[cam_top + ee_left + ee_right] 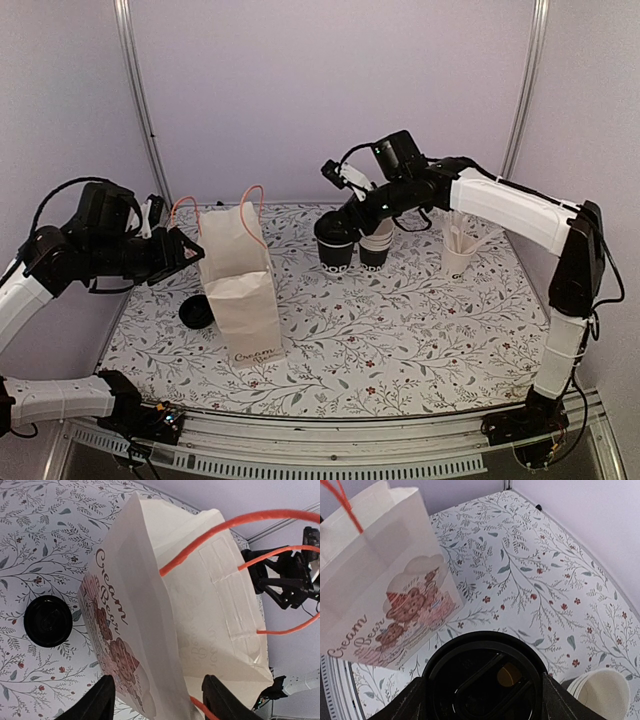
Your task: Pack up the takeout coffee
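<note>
Top external view: the takeout coffee (335, 243) is seen held up off the table (420, 340) by the right gripper, well apart from the paper bag (240, 280).
Right gripper (486, 700): fingers are set on either side of the cup's black lid; the cup is gripped.
Left gripper (162, 702): fingers are spread wide about the bag's top; contact cannot be told.
Done: bag stood upright, cup reached and lifted.
Left: cup to be carried and lowered into the bag.
</note>
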`<action>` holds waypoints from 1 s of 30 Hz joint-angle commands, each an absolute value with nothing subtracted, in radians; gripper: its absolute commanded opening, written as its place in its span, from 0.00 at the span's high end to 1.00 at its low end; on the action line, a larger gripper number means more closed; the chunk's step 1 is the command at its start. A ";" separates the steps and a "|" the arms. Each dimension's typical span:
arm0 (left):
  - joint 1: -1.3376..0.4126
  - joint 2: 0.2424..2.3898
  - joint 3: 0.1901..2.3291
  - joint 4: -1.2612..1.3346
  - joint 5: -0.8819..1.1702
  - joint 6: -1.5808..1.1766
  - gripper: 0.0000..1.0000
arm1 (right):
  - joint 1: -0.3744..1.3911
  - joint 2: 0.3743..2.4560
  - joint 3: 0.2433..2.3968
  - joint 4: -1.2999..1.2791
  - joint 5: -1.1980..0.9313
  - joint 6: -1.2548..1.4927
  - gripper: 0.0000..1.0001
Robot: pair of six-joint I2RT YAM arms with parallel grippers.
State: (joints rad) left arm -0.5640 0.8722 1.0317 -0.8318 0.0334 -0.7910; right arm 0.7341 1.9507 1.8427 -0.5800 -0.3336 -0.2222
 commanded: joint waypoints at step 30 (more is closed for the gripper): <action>-0.549 0.860 1.109 -0.859 -0.008 -0.801 0.38 | 0.405 1.159 0.738 -0.307 -0.422 -0.382 0.27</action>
State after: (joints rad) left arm -0.5598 0.8692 1.0840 -0.8467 -0.0105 -0.7944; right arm 0.4332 1.1660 0.7494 -0.3569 -0.3786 -0.3748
